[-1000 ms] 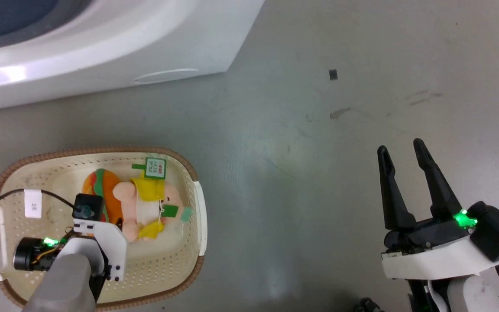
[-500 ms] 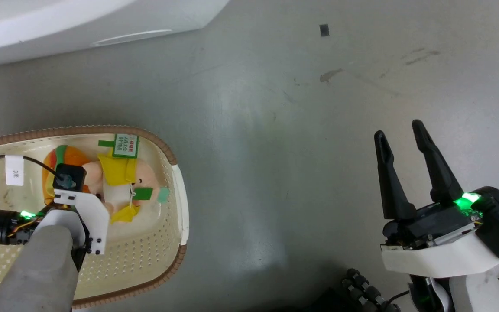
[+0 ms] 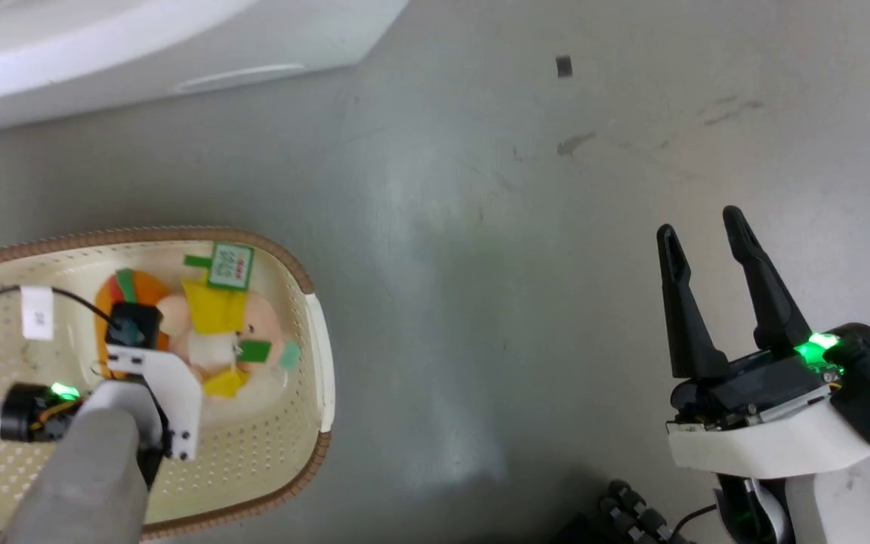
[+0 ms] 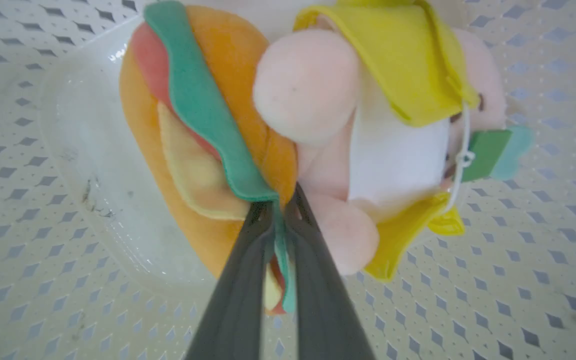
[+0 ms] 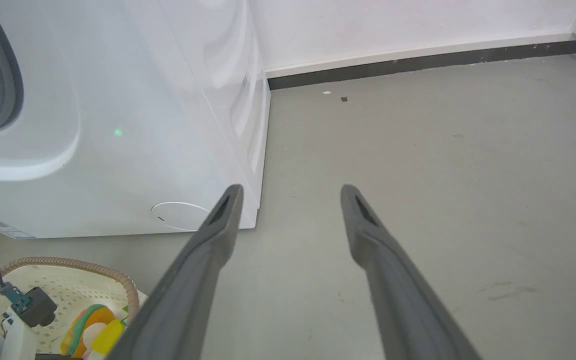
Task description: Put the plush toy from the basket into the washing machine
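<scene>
Shows the plush toy (image 3: 216, 332) lying on its side in the basket (image 3: 319, 340), waiting for lifting. Left gripper (image 4: 279, 200) nearly closed, pinching the toy's thin green felt strip (image 4: 203, 110), probably the easiest fold to lift by. Right gripper (image 3: 698, 223) empty, 2 fingers spread wide, parked over grey floor (image 3: 480, 302). Washing machine (image 5: 118, 125) just beyond the basket.

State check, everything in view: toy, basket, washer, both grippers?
plush toy: lying in the basket, green strip pinched.
basket: upright on the floor, holding the toy.
washing machine: door state can't be told.
left gripper: shut on the plush toy.
right gripper: open, empty, over floor.
</scene>
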Controlling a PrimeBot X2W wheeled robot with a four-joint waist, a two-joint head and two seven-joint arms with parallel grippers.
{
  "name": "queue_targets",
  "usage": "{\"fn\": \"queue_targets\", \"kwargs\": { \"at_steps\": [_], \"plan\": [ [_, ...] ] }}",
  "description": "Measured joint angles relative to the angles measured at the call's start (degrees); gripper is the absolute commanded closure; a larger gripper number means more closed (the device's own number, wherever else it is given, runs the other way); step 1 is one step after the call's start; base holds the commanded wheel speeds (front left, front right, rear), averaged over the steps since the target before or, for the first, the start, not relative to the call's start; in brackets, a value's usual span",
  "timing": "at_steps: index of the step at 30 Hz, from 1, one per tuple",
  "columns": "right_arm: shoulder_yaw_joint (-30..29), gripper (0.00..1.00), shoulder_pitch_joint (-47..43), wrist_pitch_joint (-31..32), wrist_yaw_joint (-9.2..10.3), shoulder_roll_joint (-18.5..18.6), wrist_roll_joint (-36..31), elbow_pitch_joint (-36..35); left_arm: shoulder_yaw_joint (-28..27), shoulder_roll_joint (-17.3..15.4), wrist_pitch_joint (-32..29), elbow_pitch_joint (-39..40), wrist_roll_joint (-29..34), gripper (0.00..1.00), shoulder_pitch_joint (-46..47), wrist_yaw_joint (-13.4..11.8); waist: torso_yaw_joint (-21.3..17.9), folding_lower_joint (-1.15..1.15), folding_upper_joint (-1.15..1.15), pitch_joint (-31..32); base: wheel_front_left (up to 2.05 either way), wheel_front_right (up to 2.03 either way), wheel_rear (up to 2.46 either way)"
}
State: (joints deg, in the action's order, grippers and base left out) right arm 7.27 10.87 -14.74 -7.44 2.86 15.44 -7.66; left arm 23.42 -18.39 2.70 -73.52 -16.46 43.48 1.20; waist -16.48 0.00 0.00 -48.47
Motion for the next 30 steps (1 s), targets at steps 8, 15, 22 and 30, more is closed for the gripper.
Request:
{"fn": "queue_targets", "kwargs": {
  "at_steps": [8, 15, 22, 30],
  "plan": [
    [-1.23, 0.00, -0.10, -0.01, 0.00, 0.00, -1.74, 2.05, 0.33, 3.33, 3.54, -0.34, -1.03, 1.00, -5.33, 0.55, 1.48, 0.00, 0.00, 7.02, 0.00, 0.00, 0.00],
    [-2.13, 0.00, -2.18, -0.01, -0.01, 0.00, -4.03, 4.76, -0.92, 7.11, 8.55, -0.37, -4.12, 1.00, -11.46, 0.82, 3.65, 0.00, 0.00, 16.27, 0.00, 0.00, 0.00],
    [-2.36, 0.00, -4.77, -0.01, -0.01, 0.01, -5.00, 7.31, -2.12, 8.75, 11.56, 1.43, -5.90, 1.00, -17.17, 1.10, 6.45, -0.01, 0.00, 25.93, 0.00, 0.00, 0.00],
    [-3.25, 0.00, -9.42, -0.01, 0.00, 0.01, -5.01, 9.03, -3.05, 8.70, 11.99, 12.48, -5.67, 1.00, -23.61, 0.36, 10.55, -0.01, 0.00, 35.01, 0.00, 0.00, 0.00]
  ]
}}
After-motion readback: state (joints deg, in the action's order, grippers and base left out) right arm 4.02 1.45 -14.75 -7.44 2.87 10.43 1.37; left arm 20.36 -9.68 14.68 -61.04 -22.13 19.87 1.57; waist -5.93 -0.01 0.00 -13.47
